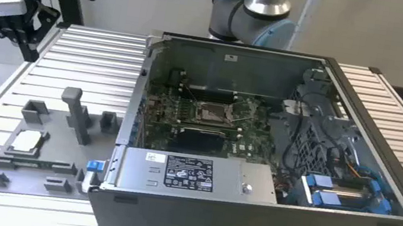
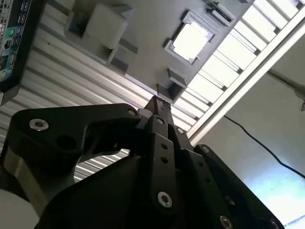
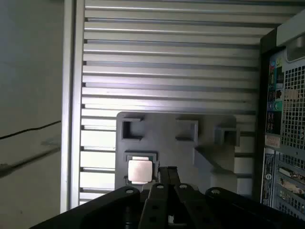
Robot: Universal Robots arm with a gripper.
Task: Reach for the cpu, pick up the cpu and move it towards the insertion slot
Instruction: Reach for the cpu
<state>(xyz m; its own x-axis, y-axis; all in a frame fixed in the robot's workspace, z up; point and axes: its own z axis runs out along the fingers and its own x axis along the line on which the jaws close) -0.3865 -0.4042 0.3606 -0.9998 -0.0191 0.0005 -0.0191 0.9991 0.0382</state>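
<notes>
- Exterior view first: I've got the open computer case [image 1: 250, 216] sitting on the slatted counter [image 1: 88, 66], with the arm's column [image 1: 270, 3] rising behind it.
- Inside the case, the insertion slot [image 1: 212, 113] lies flat on the green board, its silvery frame around a brownish centre. That's what this view gives me that the wrist cameras don't.
- Off to the exterior view's left, outside the case, a grey fixture plate [image 1: 42, 167] rests on the counter, and the cpu [image 1: 27, 141] lies flat in a square recess on it, well apart from the slot.
- In the first wrist view I'm looking down on the cpu [image 3: 140, 170], its pale metal face up and framed by its recess, with the gripper [image 3: 167, 171] just beside it in the picture.
- Jaws are pressed together, with nothing between them.
- The second wrist view looks along the gripper [image 2: 158, 101] from behind: its tips point at a small grey block on the plate's edge, and the cpu [image 2: 190, 40] glares bright beyond them, not touched.
- The case wall [image 3: 286, 119] runs along one edge of the first wrist view.
</notes>
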